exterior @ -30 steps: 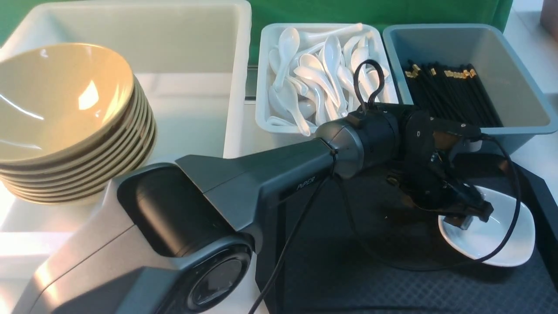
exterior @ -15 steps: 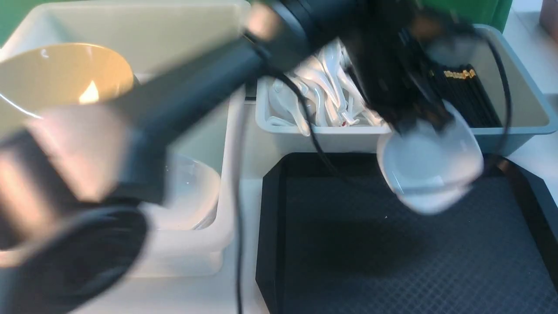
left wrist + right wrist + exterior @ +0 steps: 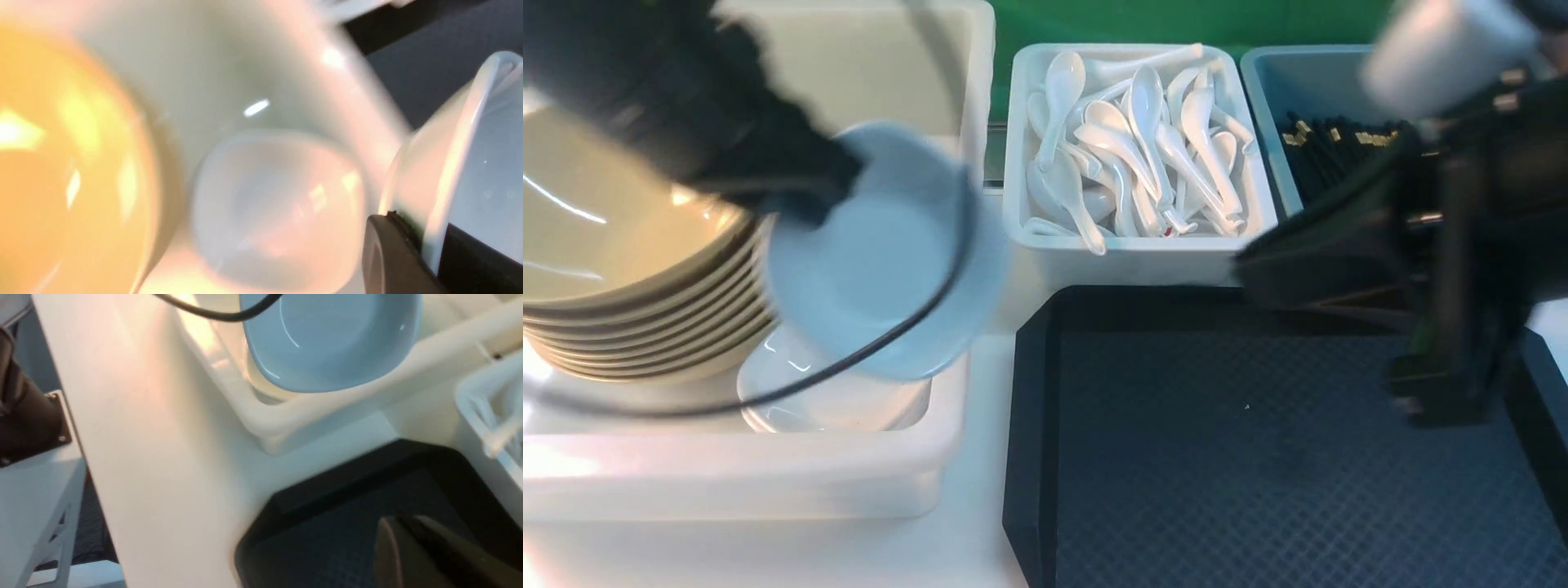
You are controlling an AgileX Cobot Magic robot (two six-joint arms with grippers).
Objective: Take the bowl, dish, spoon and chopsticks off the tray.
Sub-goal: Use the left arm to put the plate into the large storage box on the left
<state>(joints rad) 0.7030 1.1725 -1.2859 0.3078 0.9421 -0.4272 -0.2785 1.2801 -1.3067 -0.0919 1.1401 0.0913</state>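
Right, the black tray (image 3: 1298,457) lies on a smooth white tabletop (image 3: 988,457), its textured floor bare where it shows. Left of the tray, over the near right corner of a big white tub (image 3: 768,478), the small white dish (image 3: 874,253) hangs tilted; the left gripper (image 3: 421,228) is closed on its rim. More white dishes (image 3: 825,408) sit in that tub beneath it, next to a stack of olive-yellow bowls (image 3: 605,351).

Beyond the tray, a white bin (image 3: 1127,265) holds spoons (image 3: 1152,155), and a grey-blue bin (image 3: 1262,147) holds black chopsticks (image 3: 1323,163) with gold bands. The right gripper (image 3: 400,522) is over the tray, shut, with nothing visible in its grip.

As for the room, a green backing (image 3: 1135,20) rises behind the bins, and past the tabletop's edge the right wrist view shows a pale frame (image 3: 53,539) above dark floor.
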